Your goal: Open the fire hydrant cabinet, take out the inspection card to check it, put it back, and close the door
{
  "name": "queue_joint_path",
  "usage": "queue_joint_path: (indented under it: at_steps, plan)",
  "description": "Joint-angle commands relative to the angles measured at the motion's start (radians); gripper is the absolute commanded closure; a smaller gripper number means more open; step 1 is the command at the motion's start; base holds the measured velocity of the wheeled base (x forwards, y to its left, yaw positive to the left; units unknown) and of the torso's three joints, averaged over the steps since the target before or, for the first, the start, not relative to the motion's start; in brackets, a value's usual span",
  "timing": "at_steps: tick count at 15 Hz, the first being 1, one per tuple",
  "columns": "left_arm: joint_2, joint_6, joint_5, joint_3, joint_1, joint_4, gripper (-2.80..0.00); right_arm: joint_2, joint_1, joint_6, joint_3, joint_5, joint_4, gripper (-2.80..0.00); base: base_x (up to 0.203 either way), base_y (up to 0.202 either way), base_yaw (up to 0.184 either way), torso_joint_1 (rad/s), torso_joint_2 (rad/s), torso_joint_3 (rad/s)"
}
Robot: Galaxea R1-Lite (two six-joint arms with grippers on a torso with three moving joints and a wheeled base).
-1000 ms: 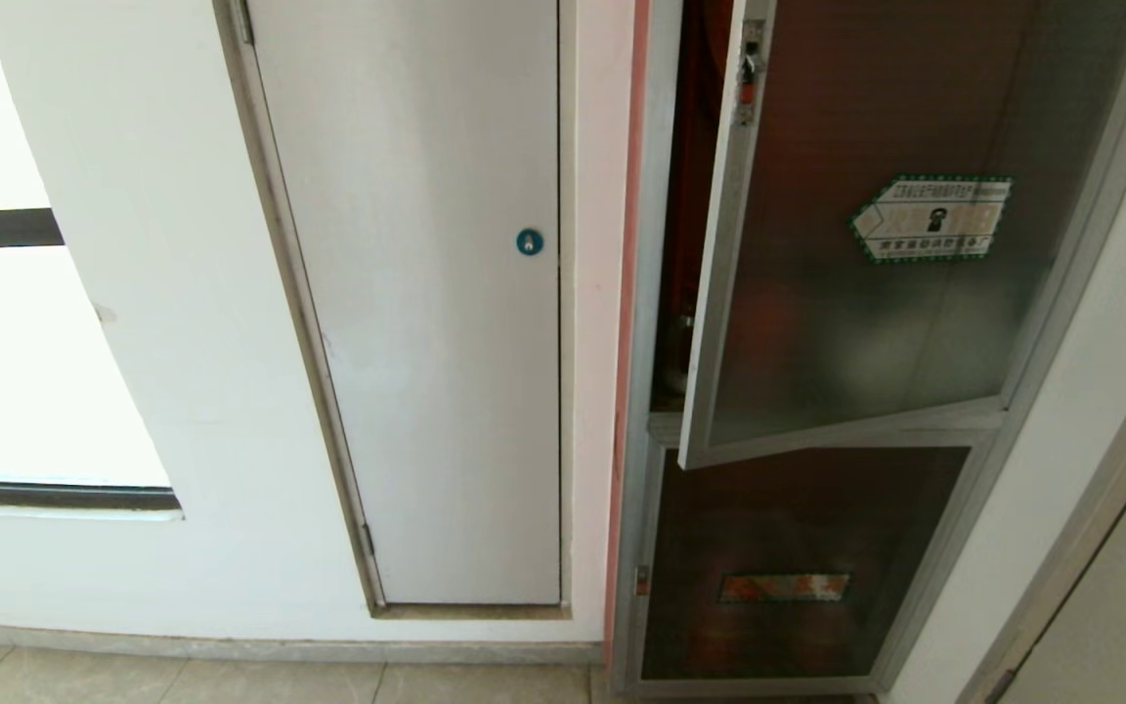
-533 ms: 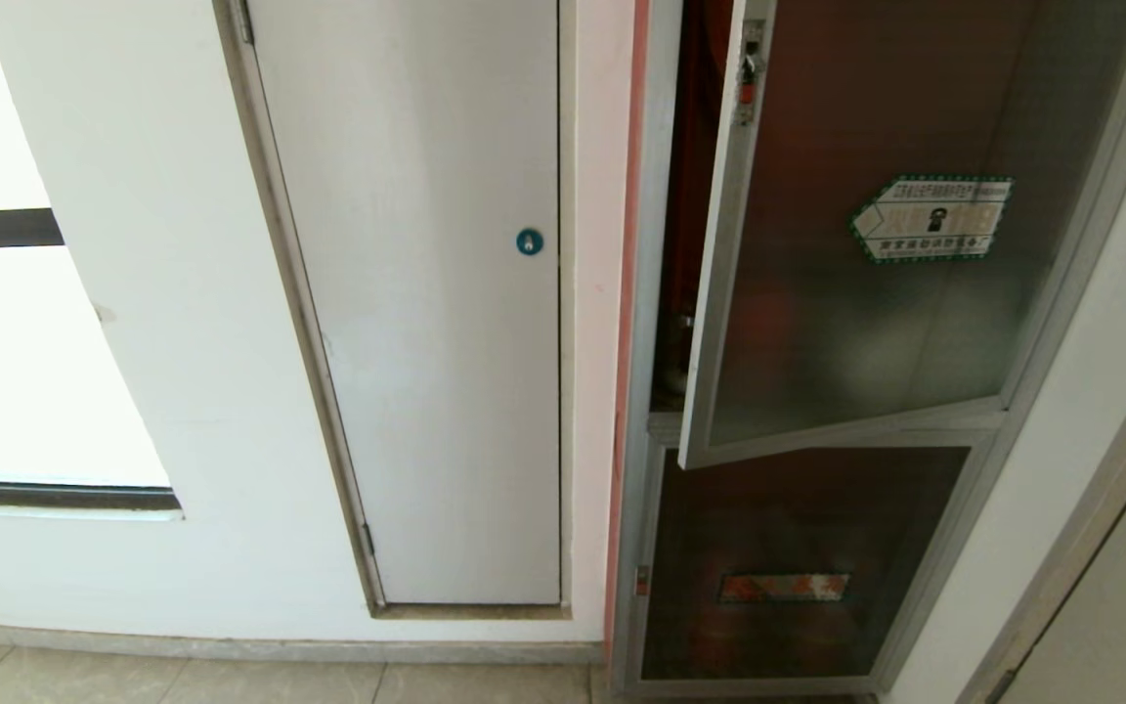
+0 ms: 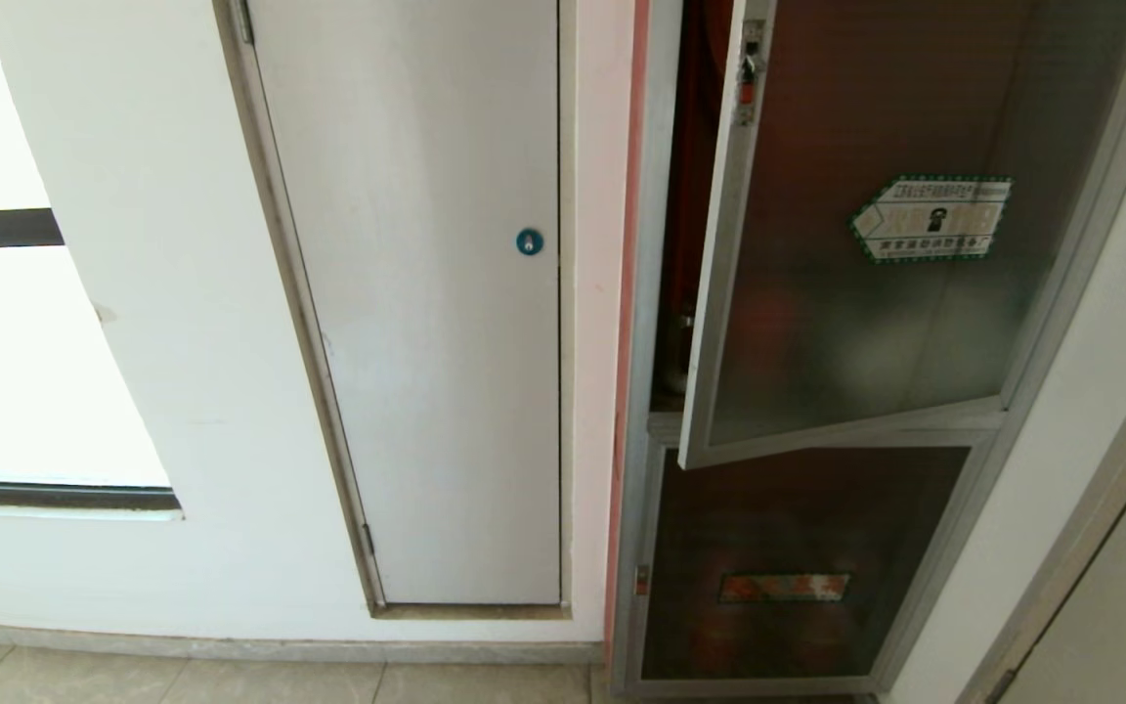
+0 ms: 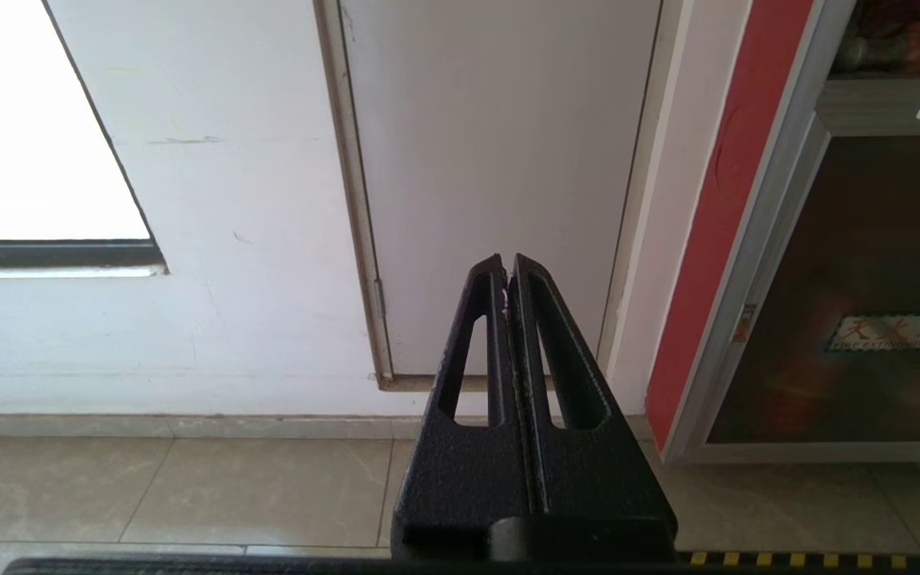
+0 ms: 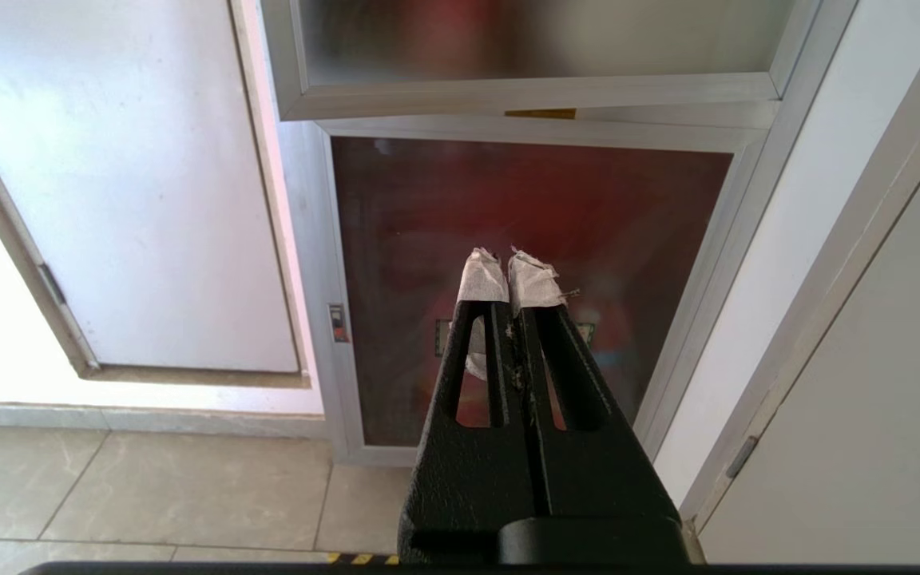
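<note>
Lots of silver, red and white here

The cabinet (image 3: 643, 293) has a silver frame with red showing inside, and its door (image 3: 846, 293) is dark tinted glass with a green-edged white sticker (image 3: 930, 217). The lower panel (image 3: 798, 528) is dark glass too, with an orange-red label (image 3: 783, 587). The white panel (image 3: 426, 342) next to it has a blue round lock (image 3: 529, 242). Both pincers are black, the left (image 4: 509, 275) plain, the right (image 5: 508, 263) with white tape on the tips. Beige floor tiles (image 4: 172, 487).

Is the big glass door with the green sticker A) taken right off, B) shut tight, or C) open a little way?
C: the door swings out from the fire hydrant cabinet at its latch side, leaving a gap where the red inside shows.
</note>
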Motion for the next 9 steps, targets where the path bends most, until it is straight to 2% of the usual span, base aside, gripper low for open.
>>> queue_joint_path:
  at_steps: [1, 9]
  plan:
    - [0.001, 0.0, 0.0, 0.0, 0.0, 0.0, 0.0, 0.0, 0.0, 0.0, 0.0, 0.0, 0.0, 0.0, 0.0, 0.0, 0.0, 0.0, 0.0, 0.0]
    - [0.001, 0.0, 0.0, 0.0, 0.0, 0.0, 0.0, 0.0, 0.0, 0.0, 0.0, 0.0, 0.0, 0.0, 0.0, 0.0, 0.0, 0.0, 0.0, 0.0]
